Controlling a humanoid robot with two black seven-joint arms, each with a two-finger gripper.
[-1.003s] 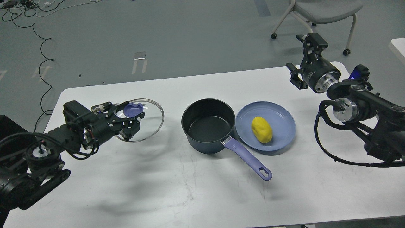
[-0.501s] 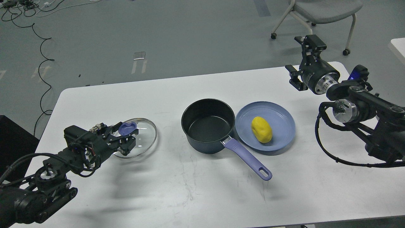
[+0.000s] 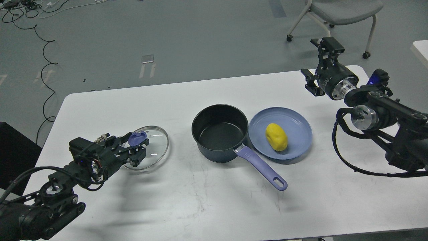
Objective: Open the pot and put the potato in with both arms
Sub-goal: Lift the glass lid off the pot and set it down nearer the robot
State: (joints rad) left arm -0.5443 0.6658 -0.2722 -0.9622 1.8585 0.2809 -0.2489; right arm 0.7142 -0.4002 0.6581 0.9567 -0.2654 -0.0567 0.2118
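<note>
The dark pot (image 3: pixel 219 132) stands open at the table's middle, its purple handle (image 3: pixel 262 169) pointing to the front right. The yellow potato (image 3: pixel 276 136) lies on a blue plate (image 3: pixel 301 125) just right of the pot. The glass lid (image 3: pixel 153 145) with its purple knob (image 3: pixel 137 136) rests on the table left of the pot. My left gripper (image 3: pixel 137 147) is opening around the lid's knob. My right gripper (image 3: pixel 326 43) is open and empty, raised over the table's far right edge, well away from the potato.
The white table (image 3: pixel 200 201) has bare surface in front of the pot and plate. A grey wheeled chair (image 3: pixel 337 13) stands on the floor behind the right arm. Cables (image 3: pixel 43 60) lie on the floor at the far left.
My left gripper has lowered the lid from above the table down onto it, nearer the front left, then nudged it slightly right. The right arm has barely moved.
</note>
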